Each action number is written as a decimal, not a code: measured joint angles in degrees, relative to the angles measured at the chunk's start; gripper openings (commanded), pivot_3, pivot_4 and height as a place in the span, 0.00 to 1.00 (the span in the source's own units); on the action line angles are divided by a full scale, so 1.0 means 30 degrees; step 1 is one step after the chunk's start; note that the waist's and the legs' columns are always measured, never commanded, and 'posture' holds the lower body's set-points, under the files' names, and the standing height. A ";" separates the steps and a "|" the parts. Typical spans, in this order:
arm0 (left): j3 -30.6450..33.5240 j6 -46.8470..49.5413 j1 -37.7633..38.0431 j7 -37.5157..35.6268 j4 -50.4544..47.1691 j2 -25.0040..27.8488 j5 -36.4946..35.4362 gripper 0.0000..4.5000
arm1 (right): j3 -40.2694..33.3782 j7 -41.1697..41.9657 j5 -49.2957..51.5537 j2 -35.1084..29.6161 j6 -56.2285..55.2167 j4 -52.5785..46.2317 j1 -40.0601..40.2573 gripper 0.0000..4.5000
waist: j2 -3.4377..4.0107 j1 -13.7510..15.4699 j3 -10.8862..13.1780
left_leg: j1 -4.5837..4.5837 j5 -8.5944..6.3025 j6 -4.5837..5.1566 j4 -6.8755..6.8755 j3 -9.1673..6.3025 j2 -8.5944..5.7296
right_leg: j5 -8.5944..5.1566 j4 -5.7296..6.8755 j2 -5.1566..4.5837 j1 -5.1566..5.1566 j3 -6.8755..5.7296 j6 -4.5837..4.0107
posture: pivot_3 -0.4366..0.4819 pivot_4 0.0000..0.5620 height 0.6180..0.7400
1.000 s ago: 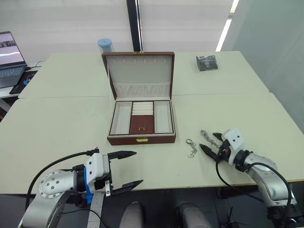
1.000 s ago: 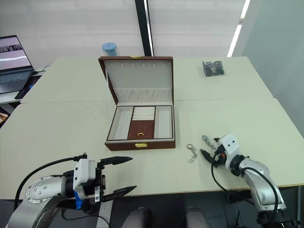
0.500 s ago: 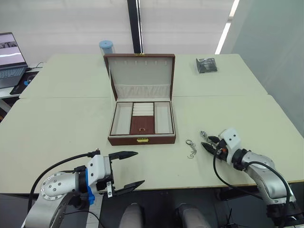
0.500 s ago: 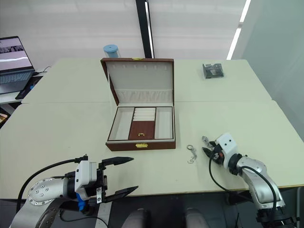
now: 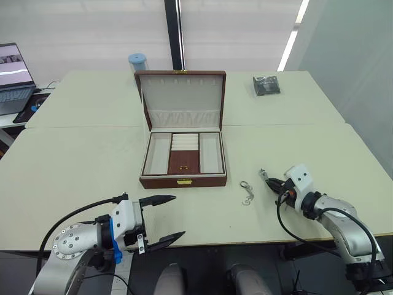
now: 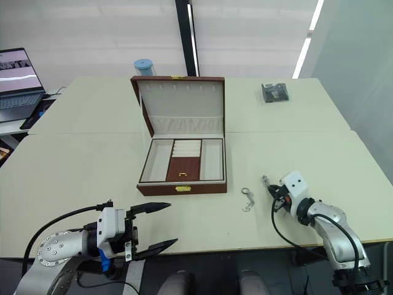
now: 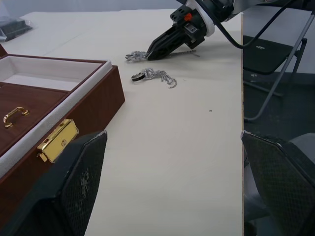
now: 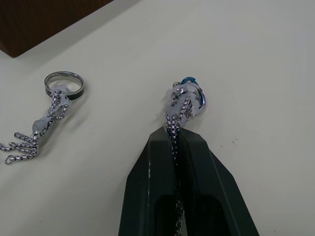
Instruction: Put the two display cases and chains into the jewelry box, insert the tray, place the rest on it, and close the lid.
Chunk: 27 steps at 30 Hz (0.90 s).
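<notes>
The brown jewelry box (image 5: pixel 183 180) stands open mid-table, its cream-lined lid (image 5: pixel 181 92) upright. The tray (image 5: pixel 183 161) with its small gold handle sits inside it. Right of the box, my right gripper (image 8: pixel 176 135) rests low on the table, shut on a silver chain (image 8: pixel 184 101). A second chain with a round ring (image 5: pixel 247 192) lies loose between that gripper and the box. The display cases (image 5: pixel 267 84) are a small dark stack at the far right back. My left gripper (image 5: pixel 178 216) hangs open at the front table edge, holding nothing.
A blue cylindrical container (image 5: pixel 137 61) stands behind the box, and a laptop (image 5: pixel 12 77) sits on a side desk at far left. The table's front edge (image 5: pixel 209 241) runs just beyond my left gripper. A chair (image 7: pixel 275 54) stands past the table's front edge.
My right gripper's fingers have closed on the chain lying on the table. The left gripper stayed open and in place.
</notes>
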 measured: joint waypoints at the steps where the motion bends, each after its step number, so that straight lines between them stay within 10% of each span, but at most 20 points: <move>1: -0.0024 -0.0003 0.0000 0.0011 0.0001 -0.0037 0.0023 1.00 | -0.0045 0.0003 0.0043 0.0041 -0.0008 0.0000 0.0010 0.00 | 0.0001 0.0000 0.0000 | 0.0000 0.0000 0.0000 0.0000 -0.0001 0.0000 | 0.0000 0.0000 0.0000 0.0000 -0.0002 0.0000 | 0.48 0.27 1.00; 27: 0.0293 0.0238 0.0460 0.2896 0.0040 -0.1375 0.0048 1.00 | -0.0605 0.1270 0.5417 0.1013 0.2969 -0.3304 -0.4088 0.00 | 0.0088 -0.0046 0.0055 | -0.0018 0.0000 0.0001 -0.0001 0.0002 0.0009 | 0.0001 0.0002 -0.0004 -0.0025 0.0009 0.0000 | 0.48 0.27 1.00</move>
